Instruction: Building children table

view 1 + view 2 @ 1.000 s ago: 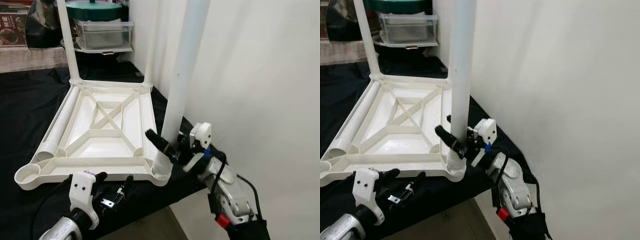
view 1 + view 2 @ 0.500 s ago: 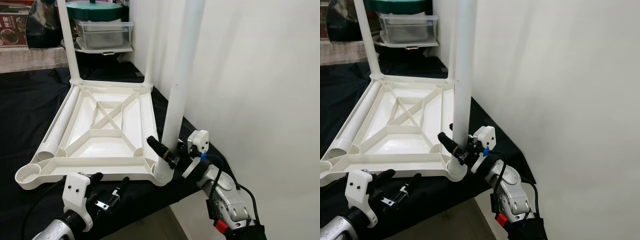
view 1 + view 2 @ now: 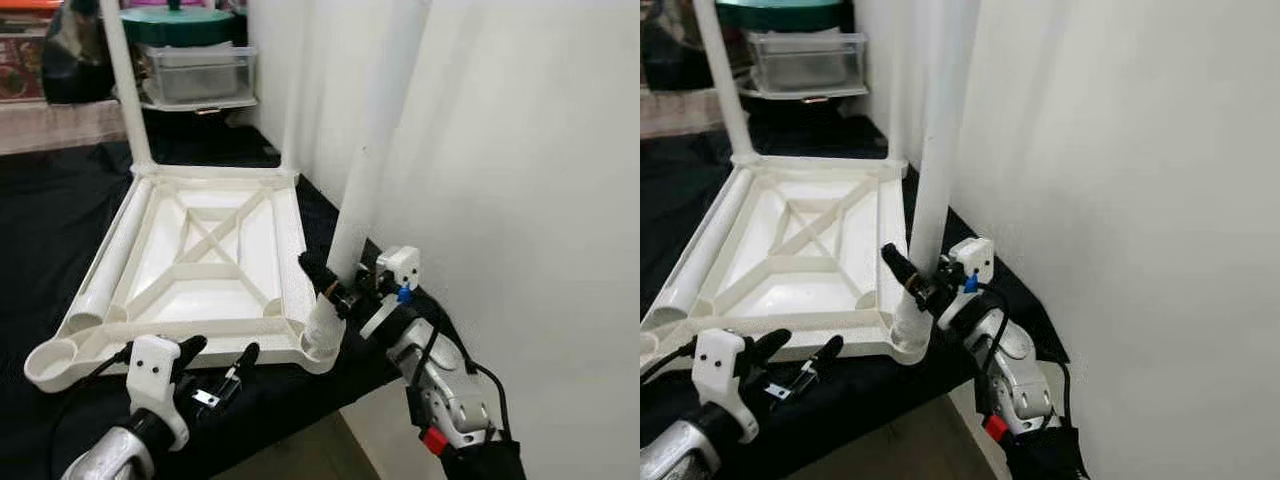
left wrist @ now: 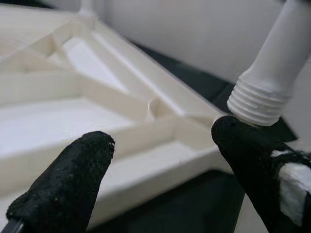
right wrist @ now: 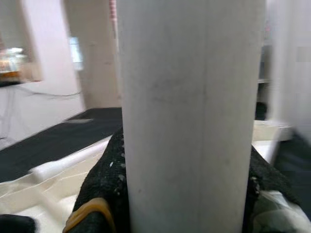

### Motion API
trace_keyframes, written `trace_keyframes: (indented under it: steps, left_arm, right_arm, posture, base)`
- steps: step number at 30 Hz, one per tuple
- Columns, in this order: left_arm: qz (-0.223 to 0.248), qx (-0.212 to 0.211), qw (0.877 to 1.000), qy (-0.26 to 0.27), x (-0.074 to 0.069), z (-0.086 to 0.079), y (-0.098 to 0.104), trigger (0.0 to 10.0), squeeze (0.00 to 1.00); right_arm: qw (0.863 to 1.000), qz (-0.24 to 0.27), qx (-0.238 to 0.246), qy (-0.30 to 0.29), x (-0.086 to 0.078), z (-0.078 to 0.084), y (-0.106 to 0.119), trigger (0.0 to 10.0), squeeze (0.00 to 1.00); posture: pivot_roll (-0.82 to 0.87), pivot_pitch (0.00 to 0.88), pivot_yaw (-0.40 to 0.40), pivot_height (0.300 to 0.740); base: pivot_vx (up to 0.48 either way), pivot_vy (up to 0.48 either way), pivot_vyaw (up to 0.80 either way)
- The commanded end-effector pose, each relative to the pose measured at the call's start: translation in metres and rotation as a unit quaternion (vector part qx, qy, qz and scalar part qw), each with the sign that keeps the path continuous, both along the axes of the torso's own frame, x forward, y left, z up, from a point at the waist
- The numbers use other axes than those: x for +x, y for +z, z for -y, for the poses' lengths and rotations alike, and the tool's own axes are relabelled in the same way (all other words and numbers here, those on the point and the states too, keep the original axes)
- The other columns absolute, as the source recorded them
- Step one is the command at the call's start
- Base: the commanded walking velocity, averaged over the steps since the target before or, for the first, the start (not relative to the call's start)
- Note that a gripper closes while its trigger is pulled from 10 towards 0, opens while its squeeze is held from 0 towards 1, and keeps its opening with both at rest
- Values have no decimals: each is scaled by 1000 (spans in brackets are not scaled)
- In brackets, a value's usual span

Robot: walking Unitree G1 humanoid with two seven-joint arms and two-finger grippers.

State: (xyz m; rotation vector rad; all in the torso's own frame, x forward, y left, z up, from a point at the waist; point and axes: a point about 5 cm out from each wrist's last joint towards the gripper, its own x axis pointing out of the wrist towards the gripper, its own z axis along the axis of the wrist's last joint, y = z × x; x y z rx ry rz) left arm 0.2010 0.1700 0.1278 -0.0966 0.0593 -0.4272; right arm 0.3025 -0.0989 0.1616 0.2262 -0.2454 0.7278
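Observation:
The white plastic table top (image 3: 205,268) lies upside down on a black cloth. Two white legs (image 3: 122,85) stand in its far corners. A third white leg (image 3: 372,160) stands tilted over the near right corner socket (image 3: 318,345), its threaded end (image 4: 260,99) at the socket. My right gripper (image 3: 335,285) is shut on this leg just above the threads. My left gripper (image 3: 215,362) hangs open in front of the table top's near edge, holding nothing. A fourth leg (image 3: 108,265) lies loose along the left inside of the table top.
A white wall (image 3: 520,180) stands close on the right. Behind the table top, a clear plastic box (image 3: 195,75) with a green lid on top sits on a shelf. The black cloth's (image 3: 50,215) front edge drops to the floor near my arms.
The camera has shifted slightly. My right gripper keeps hold of the leg, which leans a bit more to the right at its top. The left gripper stays open near the front edge.

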Motion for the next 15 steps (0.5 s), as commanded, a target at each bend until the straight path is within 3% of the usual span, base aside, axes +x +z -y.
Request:
trace_keyframes:
  steps: [1,15]
  left_arm:
    - [-11,0,1000,6,-1,-3,-4,10000,0]
    - [-8,6,1000,-11,1,3,-4,10000,0]
  right_arm:
    - [1000,3,9,5,0,-4,3,0,0]
    - [1000,-1,3,20,-2,-7,3,0,0]
  posture:
    - [128,0,-129,740]
    - [125,0,-130,740]
  base:
    - [0,480,0]
    - [0,0,0]
